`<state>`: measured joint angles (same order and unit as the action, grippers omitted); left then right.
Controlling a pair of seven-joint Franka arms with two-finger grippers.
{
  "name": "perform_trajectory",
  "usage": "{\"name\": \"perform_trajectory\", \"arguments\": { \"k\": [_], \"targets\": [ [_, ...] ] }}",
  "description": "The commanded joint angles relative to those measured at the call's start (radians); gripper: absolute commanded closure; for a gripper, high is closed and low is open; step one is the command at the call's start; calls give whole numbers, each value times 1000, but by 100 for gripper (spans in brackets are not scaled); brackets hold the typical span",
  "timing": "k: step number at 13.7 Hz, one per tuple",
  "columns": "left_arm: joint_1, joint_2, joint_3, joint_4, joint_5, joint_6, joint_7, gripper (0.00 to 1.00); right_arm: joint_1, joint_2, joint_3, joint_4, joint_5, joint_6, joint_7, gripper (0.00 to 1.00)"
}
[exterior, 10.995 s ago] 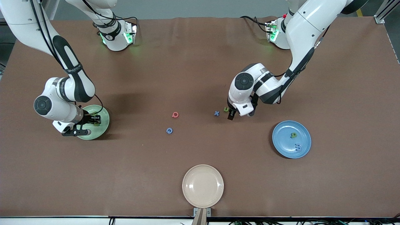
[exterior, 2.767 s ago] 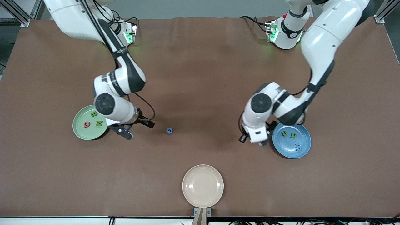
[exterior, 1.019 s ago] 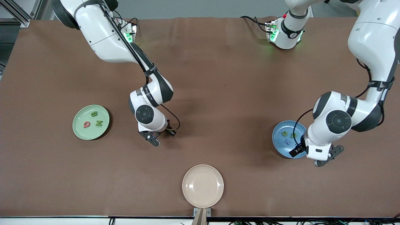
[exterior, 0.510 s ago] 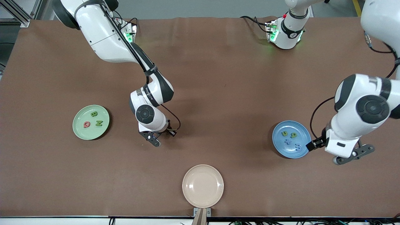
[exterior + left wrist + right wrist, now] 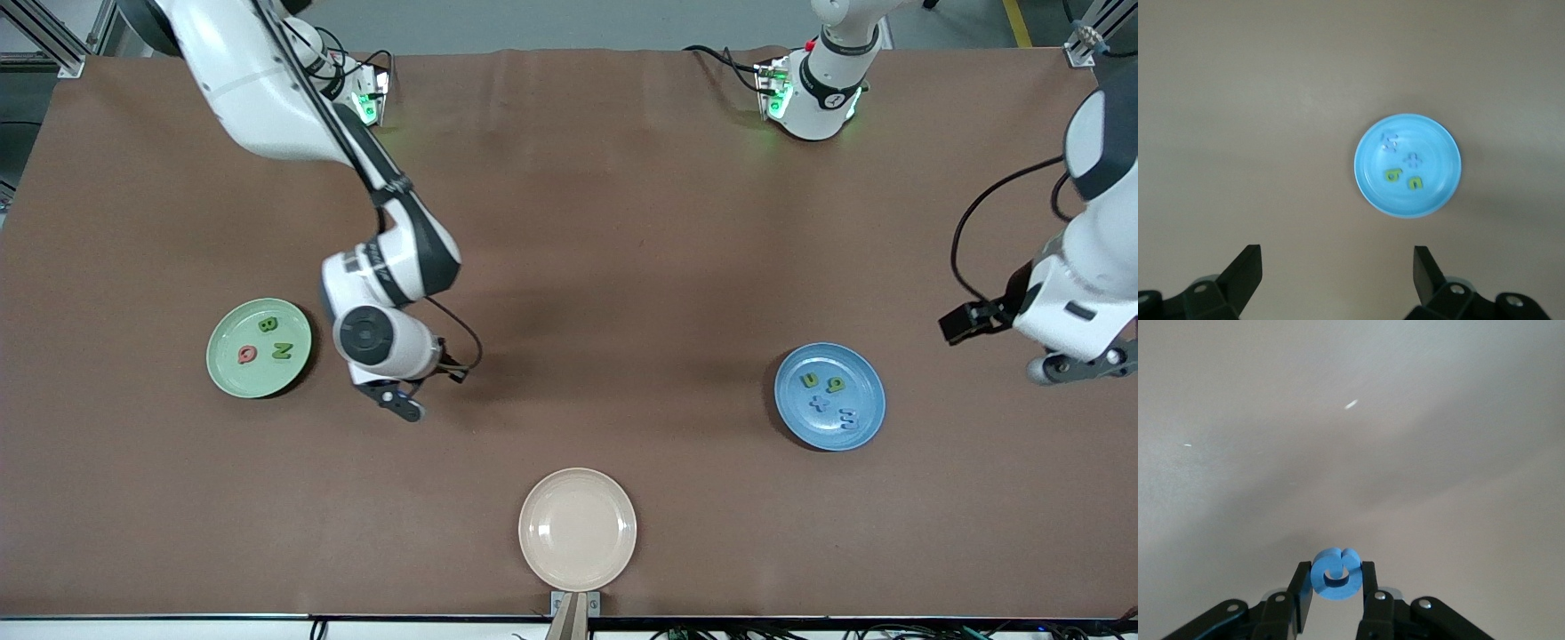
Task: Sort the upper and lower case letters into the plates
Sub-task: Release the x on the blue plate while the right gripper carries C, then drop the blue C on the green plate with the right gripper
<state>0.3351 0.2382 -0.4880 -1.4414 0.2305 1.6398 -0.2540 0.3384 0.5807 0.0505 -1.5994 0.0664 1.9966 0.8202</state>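
Sorting at a late stage: 7 of the 8 letters lie in plates, and 1 is in transit. The right gripper [image 5: 1333,597], over bare table between the pale green plate [image 5: 222,373] and the table's middle, has its fingers clamped on the blue G [image 5: 1336,573], the last letter outside a plate. By judgement, what remains is to carry this G to the green plate and release it there.

The pale green plate, toward the right arm's end of the table, holds 3 upper case letters: the green B [image 5: 268,324], the green N [image 5: 282,351] and the red Q [image 5: 246,356]. The blue plate [image 5: 867,373], toward the left arm's end, holds 4 lower case letters: the green u [image 5: 809,380], the green g [image 5: 835,385], the blue x [image 5: 817,403] and the blue m [image 5: 848,417].

The cream-beige plate [image 5: 577,530], nearest the front camera, holds nothing.

The left gripper [image 5: 1335,283] is moving up and away from the blue plate, fingers spread wide and empty.
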Motion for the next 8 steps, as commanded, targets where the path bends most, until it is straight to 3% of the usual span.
{"name": "perform_trajectory", "arguments": {
  "k": [1,2,5,8],
  "targets": [
    [-167,-131,231,-85,-109,-8,117,0,-129,-215,17,-206,-36,-22,-235,85],
    [-233,-163,303,-106,-124,-21,127,0,-169,-261,17,-261,-72,-13,-322,85],
    [-291,-217,409,-111,-213,-58,195,0,-316,-300,17,-309,-108,-9,-546,85],
    [-294,-230,433,-100,-223,-61,217,0,-462,-291,17,-371,-108,78,-815,85]
  ]
}}
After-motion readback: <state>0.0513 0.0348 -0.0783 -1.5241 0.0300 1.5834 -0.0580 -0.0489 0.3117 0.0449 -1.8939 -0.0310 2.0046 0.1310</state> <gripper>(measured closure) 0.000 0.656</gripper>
